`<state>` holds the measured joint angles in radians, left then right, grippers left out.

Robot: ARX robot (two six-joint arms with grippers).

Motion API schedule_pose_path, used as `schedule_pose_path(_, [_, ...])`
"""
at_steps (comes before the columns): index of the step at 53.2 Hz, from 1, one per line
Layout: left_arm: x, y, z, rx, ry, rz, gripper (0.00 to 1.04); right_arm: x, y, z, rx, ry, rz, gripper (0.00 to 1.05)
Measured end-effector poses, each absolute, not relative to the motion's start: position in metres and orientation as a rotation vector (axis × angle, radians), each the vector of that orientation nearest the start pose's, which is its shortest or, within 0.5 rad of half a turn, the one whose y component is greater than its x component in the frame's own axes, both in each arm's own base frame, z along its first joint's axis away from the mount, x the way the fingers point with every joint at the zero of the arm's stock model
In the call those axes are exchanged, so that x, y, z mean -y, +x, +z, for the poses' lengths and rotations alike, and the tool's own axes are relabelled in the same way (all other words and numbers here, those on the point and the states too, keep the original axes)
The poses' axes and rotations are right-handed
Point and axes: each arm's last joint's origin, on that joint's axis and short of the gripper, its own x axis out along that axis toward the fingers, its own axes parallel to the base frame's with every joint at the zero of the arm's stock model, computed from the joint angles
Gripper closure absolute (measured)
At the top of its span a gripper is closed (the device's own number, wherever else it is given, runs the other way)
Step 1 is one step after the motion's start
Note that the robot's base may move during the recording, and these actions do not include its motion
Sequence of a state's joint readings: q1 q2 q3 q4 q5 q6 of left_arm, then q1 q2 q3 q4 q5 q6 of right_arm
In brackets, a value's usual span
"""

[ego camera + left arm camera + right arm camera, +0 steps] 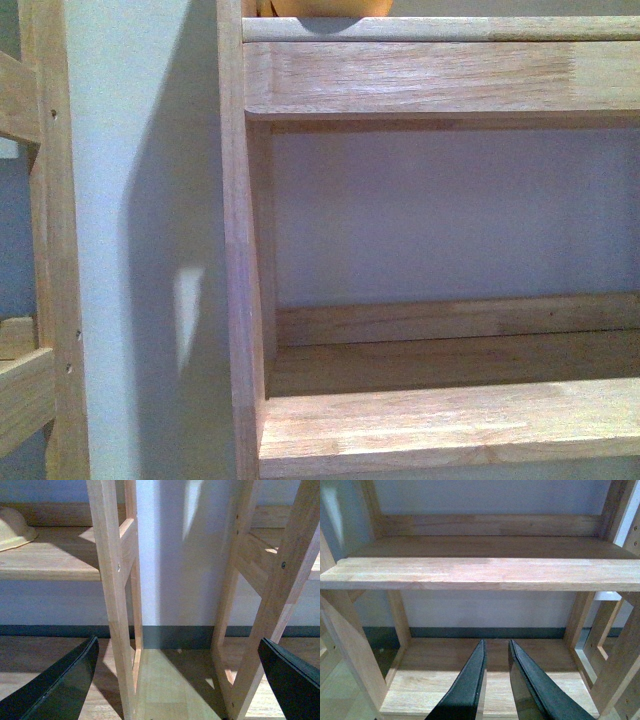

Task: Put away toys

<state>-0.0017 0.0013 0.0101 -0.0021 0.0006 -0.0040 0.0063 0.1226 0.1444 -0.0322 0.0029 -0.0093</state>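
An orange-yellow rounded shape (322, 8), likely the plush toy, sits on the upper wooden shelf (440, 75) at the top edge of the front view. Only its underside shows. Neither gripper appears in the front view. My left gripper (178, 641) is open and empty, its dark fingers (62, 682) spread wide, facing the gap between two wooden shelf frames low over the floor. My right gripper (496, 642) is shut on nothing, its fingertips (470, 680) close together, pointing at the bottom board (485, 680) of a shelf unit, below a bare shelf (480, 572).
The shelf upright (238, 250) and a lower bare shelf (450, 425) fill the front view, with another frame (50, 250) at left. A cream bowl-like object (12, 527) sits on a shelf in the left wrist view. Frame legs (112, 605) (272, 600) stand on the wood floor.
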Motion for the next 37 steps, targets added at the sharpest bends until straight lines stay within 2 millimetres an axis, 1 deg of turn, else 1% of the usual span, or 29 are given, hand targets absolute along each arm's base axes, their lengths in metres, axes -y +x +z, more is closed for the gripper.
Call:
schedule_pose_path(8, [0.000, 0.097, 0.167, 0.007, -0.004, -0.002, 0.06, 0.000, 0.098, 0.190, -0.010, -0.009, 0.001, 0.86])
schedule_pose_path(15, [0.000, 0.097, 0.167, 0.007, -0.004, -0.002, 0.06, 0.000, 0.098, 0.185, -0.012, -0.009, 0.002, 0.86])
schedule_pose_path(37, [0.000, 0.097, 0.167, 0.007, -0.004, -0.002, 0.06, 0.000, 0.098, 0.175, -0.010, -0.009, 0.002, 0.86])
